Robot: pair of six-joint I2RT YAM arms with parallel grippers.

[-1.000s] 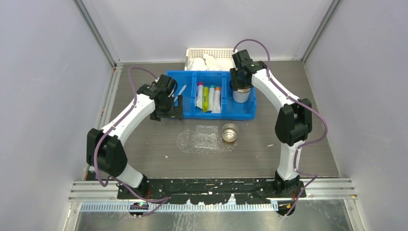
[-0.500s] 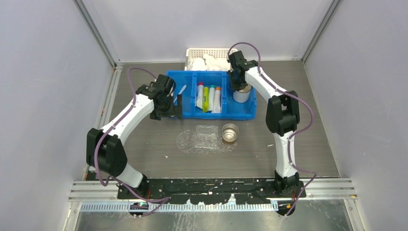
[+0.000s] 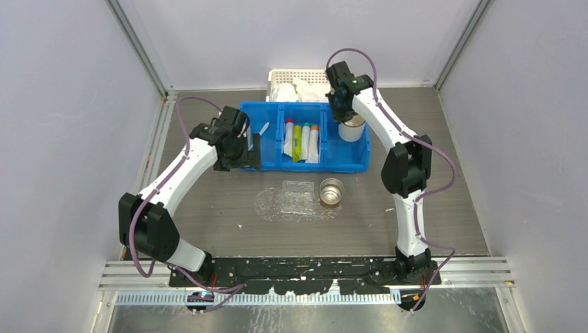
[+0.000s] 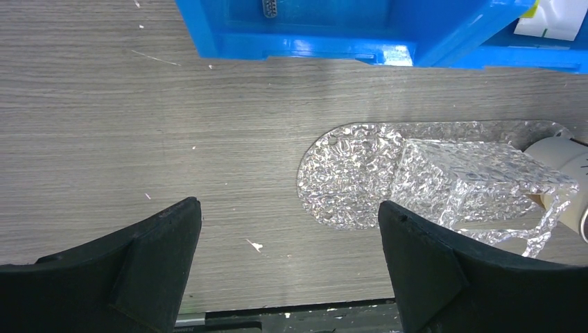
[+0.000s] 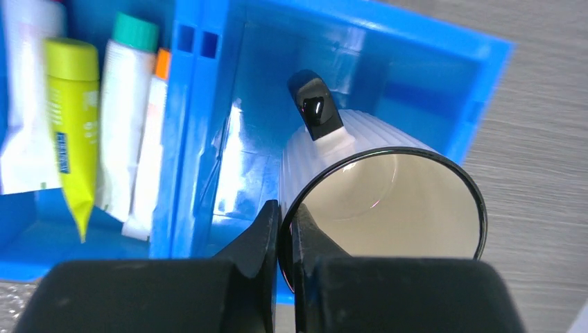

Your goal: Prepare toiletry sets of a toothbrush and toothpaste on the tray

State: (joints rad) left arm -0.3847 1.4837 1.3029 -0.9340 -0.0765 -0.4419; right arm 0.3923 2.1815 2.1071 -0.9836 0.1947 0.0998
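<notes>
Several toothpaste tubes lie in the middle compartment of the blue bin; the right wrist view shows a yellow toothpaste tube and a white one with a green cap. A white toothbrush lies in the left compartment. The clear tray sits on the table in front of the bin, also seen as the tray in the left wrist view. My left gripper hangs open over bare table left of the tray. My right gripper is shut on the rim of a white mug in the right compartment.
A metal cup stands at the tray's right end. A clear crinkled piece rests on the tray. A white perforated basket with white items stands behind the bin. Grey walls close in the table on three sides.
My right gripper has closed on the mug's rim, and that arm has swung left and back. The left arm has shifted slightly; its gripper stays open.
</notes>
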